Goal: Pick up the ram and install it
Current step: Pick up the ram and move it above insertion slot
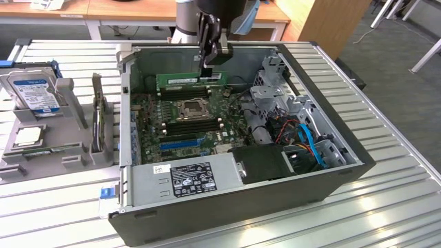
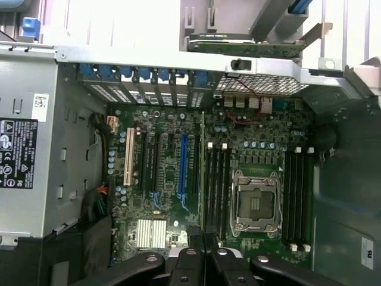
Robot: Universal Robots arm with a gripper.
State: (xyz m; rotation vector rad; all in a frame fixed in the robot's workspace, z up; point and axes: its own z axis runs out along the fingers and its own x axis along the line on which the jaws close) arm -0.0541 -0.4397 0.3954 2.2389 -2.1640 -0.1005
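Observation:
The ram [image 1: 185,79] is a long green stick with a white sticker. It hangs level inside the open computer case, well above the motherboard [image 1: 180,135], and my gripper [image 1: 208,72] is shut on its top edge near one end. From the wrist the ram [image 2: 203,173] appears edge-on as a thin line running out from the fingertips of the gripper [image 2: 204,243]. It appears alongside the black memory slots [image 2: 217,185] next to the empty processor socket [image 2: 256,202]. Its lower edge does not touch a slot.
A grey holder on the exterior view's left carries a hard drive [image 1: 34,93], a grey expansion card [image 1: 98,119] and a small silver processor chip [image 1: 29,135]. Inside the case are the power supply [image 1: 189,178], a drive cage [image 1: 276,98] and blue cables [image 1: 313,144].

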